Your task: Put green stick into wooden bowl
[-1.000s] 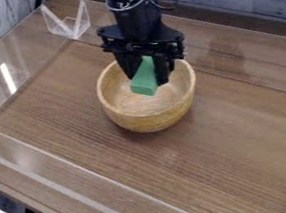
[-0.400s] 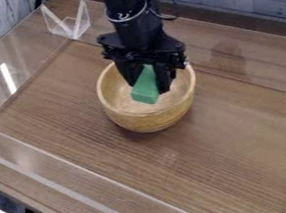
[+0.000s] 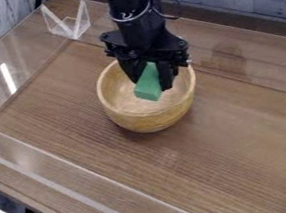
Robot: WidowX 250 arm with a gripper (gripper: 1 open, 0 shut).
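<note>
No readable writing on bowl (image 3: 152,120)

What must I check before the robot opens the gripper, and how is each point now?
1. Stick is over the bowl, not outside the rim: ok.
2. Gripper is shut on the stick: ok.
3. Bowl stands upright on the table: ok.
4. Bowl has nothing else in it: cannot tell, the gripper and stick hide part of the inside.
5. Stick touches the bowl's bottom: cannot tell from this one view.
</note>
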